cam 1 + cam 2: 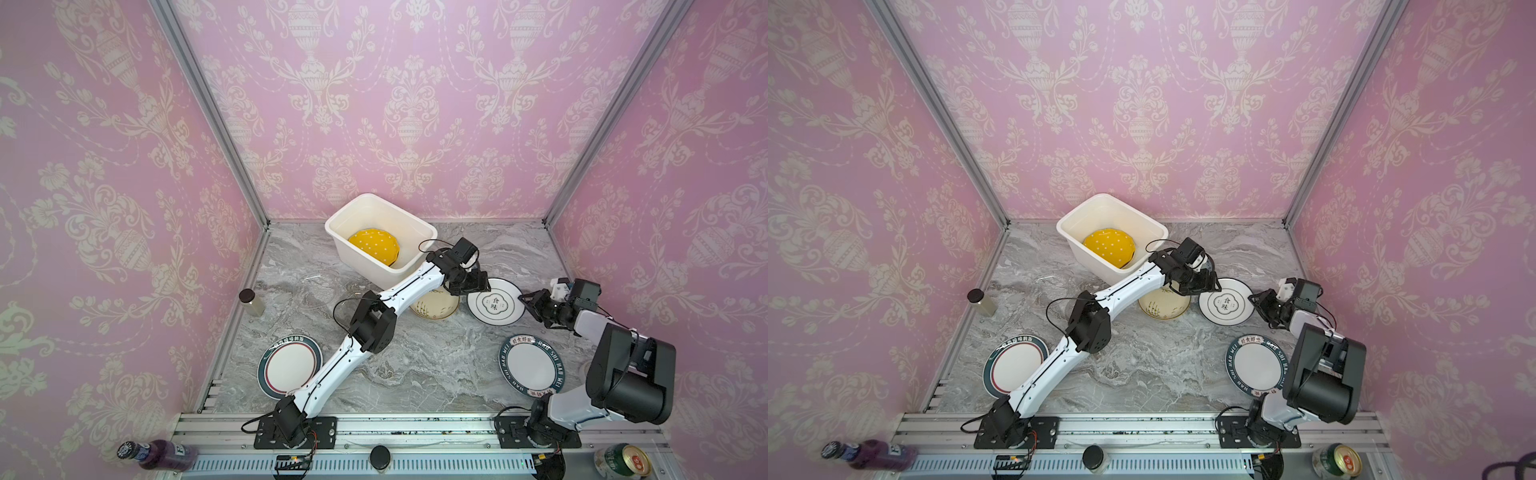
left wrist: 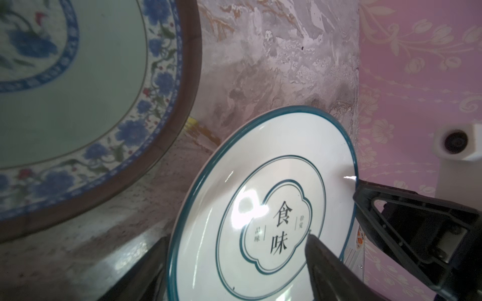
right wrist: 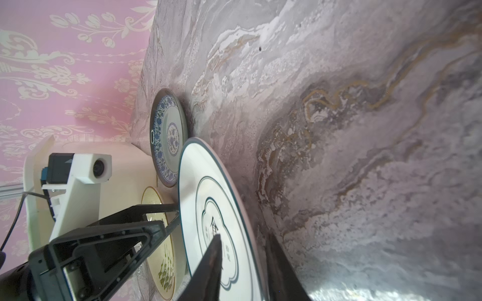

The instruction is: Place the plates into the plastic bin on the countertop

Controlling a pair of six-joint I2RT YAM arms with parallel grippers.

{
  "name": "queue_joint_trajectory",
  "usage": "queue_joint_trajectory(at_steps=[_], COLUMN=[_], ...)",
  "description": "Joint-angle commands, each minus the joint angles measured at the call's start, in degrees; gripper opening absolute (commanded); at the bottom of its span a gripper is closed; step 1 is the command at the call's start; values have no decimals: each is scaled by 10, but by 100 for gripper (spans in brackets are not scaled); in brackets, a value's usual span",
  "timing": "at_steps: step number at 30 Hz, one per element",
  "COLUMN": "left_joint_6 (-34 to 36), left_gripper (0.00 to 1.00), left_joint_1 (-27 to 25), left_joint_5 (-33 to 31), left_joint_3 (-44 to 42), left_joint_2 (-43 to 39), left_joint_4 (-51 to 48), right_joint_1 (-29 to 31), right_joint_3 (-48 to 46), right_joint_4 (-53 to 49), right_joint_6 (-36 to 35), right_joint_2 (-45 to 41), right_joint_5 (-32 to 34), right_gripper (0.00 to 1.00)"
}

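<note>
Teal-rimmed plate [image 1: 494, 306], R pincer [image 1: 524, 303] astride rim, L pincer [image 1: 471, 290] agape opp side

Bright, soft, even light; wide-angle bend at the edges.
Both top views stretch and soften toward their corners. In the left wrist view glare sits on the white dark-rimmed plate [image 2: 260, 208]; the blue patterned plate [image 2: 78, 104] is out of focus.

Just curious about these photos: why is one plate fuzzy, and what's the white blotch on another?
Left wrist view: the blue patterned plate is out of focus, likely too near the lens; the blotch on the white plate is glare. In both top views the wide lens splays the frame posts.
</note>
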Motion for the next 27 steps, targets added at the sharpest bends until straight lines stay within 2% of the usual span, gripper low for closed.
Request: queue_joint_trajectory(at_steps=[1,21,27], left_joint_6=[-7,8,23], left_gripper=[81,82,84], left_joint_1=[-18,-16,-8], left_joint_5=[38,36,33], left_joint_3=[10,10,9], left_joint_2=[9,-8,-30], left_joint_4=[-1,-17,-26], right_joint_1=[29,32,31], right_joint_3=[5,31,37], right_joint_4=[-35,-109,-109], right_joint_6=[-8,-9,36], right_joint_2=[-15,-71,-102], right_joint_5=[-61,-5,-1], right_gripper=[26,4,0])
